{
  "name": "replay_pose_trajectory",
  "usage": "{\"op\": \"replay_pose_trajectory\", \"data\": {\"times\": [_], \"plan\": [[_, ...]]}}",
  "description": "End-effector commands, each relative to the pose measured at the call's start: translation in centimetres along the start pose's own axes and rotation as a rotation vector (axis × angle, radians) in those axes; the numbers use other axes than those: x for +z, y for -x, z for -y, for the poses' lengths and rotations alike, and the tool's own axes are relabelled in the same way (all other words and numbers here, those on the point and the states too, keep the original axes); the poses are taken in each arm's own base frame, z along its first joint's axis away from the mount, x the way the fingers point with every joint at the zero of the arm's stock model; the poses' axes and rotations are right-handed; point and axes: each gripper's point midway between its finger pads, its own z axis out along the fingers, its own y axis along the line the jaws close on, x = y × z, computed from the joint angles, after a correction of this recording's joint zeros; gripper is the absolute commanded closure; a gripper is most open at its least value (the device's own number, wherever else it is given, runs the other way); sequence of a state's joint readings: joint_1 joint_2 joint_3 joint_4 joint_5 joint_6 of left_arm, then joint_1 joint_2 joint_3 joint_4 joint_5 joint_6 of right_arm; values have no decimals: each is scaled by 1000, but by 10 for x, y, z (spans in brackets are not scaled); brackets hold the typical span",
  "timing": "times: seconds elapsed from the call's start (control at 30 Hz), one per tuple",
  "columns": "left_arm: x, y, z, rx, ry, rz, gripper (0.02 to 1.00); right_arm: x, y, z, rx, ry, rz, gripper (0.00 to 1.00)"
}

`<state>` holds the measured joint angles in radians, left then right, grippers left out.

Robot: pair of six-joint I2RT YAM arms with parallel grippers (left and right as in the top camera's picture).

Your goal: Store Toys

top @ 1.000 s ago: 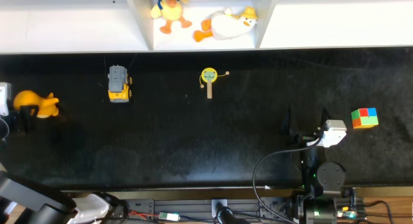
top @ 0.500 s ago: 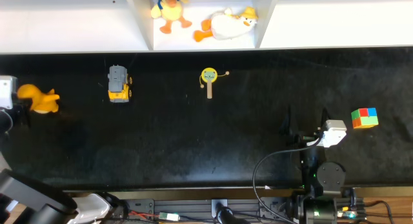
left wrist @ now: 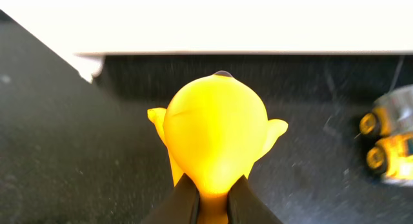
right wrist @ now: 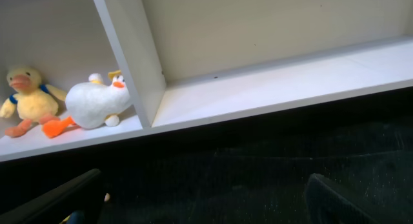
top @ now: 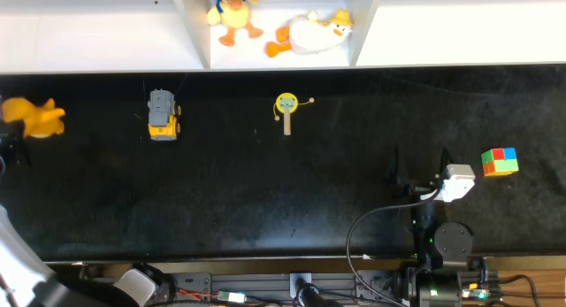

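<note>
The left gripper [left wrist: 211, 188] is clamped narrow on a yellow duck toy [left wrist: 214, 139], pinching it low on the body. From above, the duck [top: 32, 118] is at the far left of the black table [top: 265, 201], a little short of the white shelf [top: 97, 42]. To its right, well apart, a grey and yellow toy truck [top: 162, 114] sits on the table. Further right is a small round rattle [top: 286, 108] with a stick handle.

The shelf's middle compartment already has a yellow plush duck [top: 232, 13] and a white plush goose [top: 309, 33] lying side by side.

The right gripper [right wrist: 193, 201] hangs with its fingers spread wide and nothing between them, facing the shelf. A colourful cube [top: 499, 161] sits on the table just to its right.
</note>
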<state>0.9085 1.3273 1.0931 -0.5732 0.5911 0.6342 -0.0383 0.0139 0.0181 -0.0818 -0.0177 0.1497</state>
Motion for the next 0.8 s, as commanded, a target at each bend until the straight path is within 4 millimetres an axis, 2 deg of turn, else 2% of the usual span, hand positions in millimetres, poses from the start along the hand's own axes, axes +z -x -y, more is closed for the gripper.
{"op": "replay_pose_trajectory", "data": {"times": [0.03,0.3,0.4,0.6,0.8], "plan": [[-18,37,11,-70,-45,130,969,0,-3,1,4,-5,2,7],[-1,66,10,-125,-68,224,969,0,-3,1,4,-5,2,5],[16,83,11,-143,-56,261,961,0,-3,1,4,-5,2,5],[50,91,16,-148,-21,229,943,0,-3,1,4,-5,2,5],[68,99,9,-172,-25,215,936,0,-3,1,4,-5,2,7]]}}
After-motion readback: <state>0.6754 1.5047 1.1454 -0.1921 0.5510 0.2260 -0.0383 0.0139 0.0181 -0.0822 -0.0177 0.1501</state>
